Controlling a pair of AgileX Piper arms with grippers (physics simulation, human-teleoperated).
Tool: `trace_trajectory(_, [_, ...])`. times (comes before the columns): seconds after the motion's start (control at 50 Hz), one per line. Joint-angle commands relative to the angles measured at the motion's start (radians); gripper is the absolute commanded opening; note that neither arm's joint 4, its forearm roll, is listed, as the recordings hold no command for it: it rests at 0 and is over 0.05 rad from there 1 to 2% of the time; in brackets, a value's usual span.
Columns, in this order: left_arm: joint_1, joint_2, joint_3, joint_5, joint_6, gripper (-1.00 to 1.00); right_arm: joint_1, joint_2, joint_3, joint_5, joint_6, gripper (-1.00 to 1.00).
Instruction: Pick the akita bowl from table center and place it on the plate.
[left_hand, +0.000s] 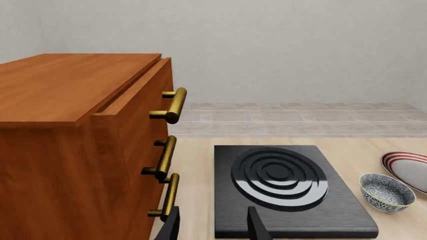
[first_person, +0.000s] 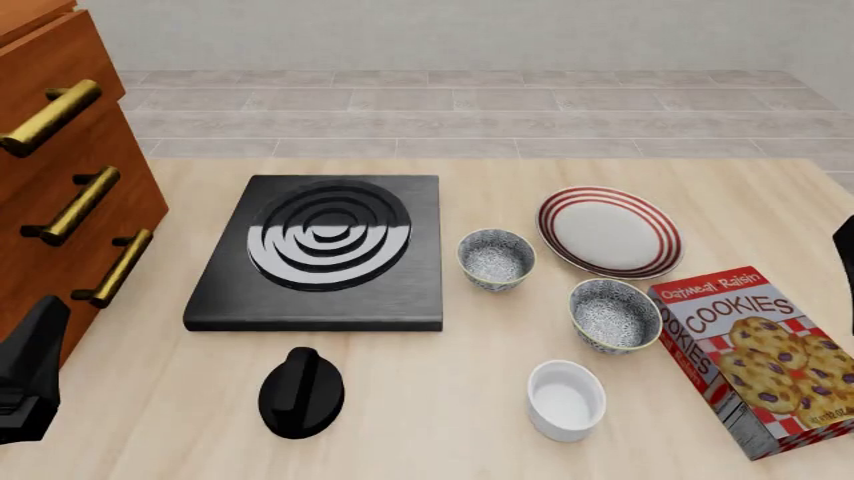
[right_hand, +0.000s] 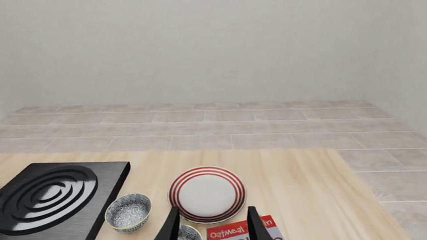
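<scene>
The akita bowl (first_person: 497, 259), blue-grey speckled inside with a pale rim, stands upright near the table's middle, just right of the stove and left of the plate (first_person: 610, 232). The plate is white with red rim stripes. A look-alike bowl (first_person: 615, 315) sits nearer, beside the cookie box. My left gripper (left_hand: 215, 227) is open and empty, low by the drawers, with the akita bowl (left_hand: 387, 192) and the plate (left_hand: 407, 167) far off. My right gripper (right_hand: 212, 225) is open, well above the table, to the right of the plate (right_hand: 207, 194) and the akita bowl (right_hand: 128, 212).
A black stove plate (first_person: 320, 250) lies left of centre. A wooden drawer cabinet (first_person: 60, 180) with brass handles stands at the left edge. At the front are a black knob (first_person: 302, 392), a white ramekin (first_person: 566, 400) and a cookie box (first_person: 754, 355).
</scene>
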Motion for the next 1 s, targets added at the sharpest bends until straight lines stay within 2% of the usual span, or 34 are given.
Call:
trace_trajectory(0.02, [0.0,0.0,0.0,0.0,0.0,1.0,0.046,0.152,-0.123,0.036,0.031,1.0])
trace_trajectory(0.1, [0.0,0.0,0.0,0.0,0.0,1.0,0.08,0.258,-0.157,0.022,0.033,1.0])
trace_trajectory(0.14, [0.0,0.0,0.0,0.0,0.0,1.0,0.067,0.298,-0.176,0.015,0.053,1.0])
trace_trajectory(0.16, [0.0,0.0,0.0,0.0,0.0,1.0,0.102,0.324,-0.193,0.017,0.054,1.0])
trace_trajectory(0.22, [0.0,0.0,0.0,0.0,0.0,1.0,0.137,0.377,-0.222,0.013,0.1,1.0])
trace_trajectory(0.3, [0.0,0.0,0.0,0.0,0.0,1.0,0.198,0.495,-0.244,0.0,0.076,1.0])
trace_trajectory(0.32, [0.0,0.0,0.0,0.0,0.0,1.0,0.213,0.514,-0.256,0.002,0.088,1.0])
trace_trajectory(0.34, [0.0,0.0,0.0,0.0,0.0,1.0,0.208,0.526,-0.273,0.008,0.11,1.0])
trace_trajectory(0.38, [0.0,0.0,0.0,0.0,0.0,1.0,0.226,0.582,-0.288,0.003,0.083,1.0])
trace_trajectory(0.46, [0.0,0.0,0.0,0.0,0.0,1.0,0.231,0.667,-0.334,0.002,0.07,1.0])
trace_trajectory(0.56, [0.0,0.0,0.0,0.0,0.0,1.0,0.281,0.761,-0.366,-0.005,0.098,1.0])
trace_trajectory(0.68, [0.0,0.0,0.0,0.0,0.0,1.0,0.307,0.855,-0.415,0.002,-0.003,1.0])
trace_trajectory(0.84, [0.0,0.0,0.0,0.0,0.0,1.0,0.318,0.943,-0.481,0.005,-0.017,1.0])
trace_trajectory(0.9, [0.0,0.0,0.0,0.0,0.0,1.0,0.32,1.002,-0.505,0.002,-0.039,1.0])
trace_trajectory(0.94, [0.0,0.0,0.0,0.0,0.0,1.0,0.341,1.055,-0.524,0.01,-0.077,1.0])
trace_trajectory(1.0, [0.0,0.0,0.0,0.0,0.0,1.0,0.371,1.099,-0.549,0.027,-0.104,1.0])
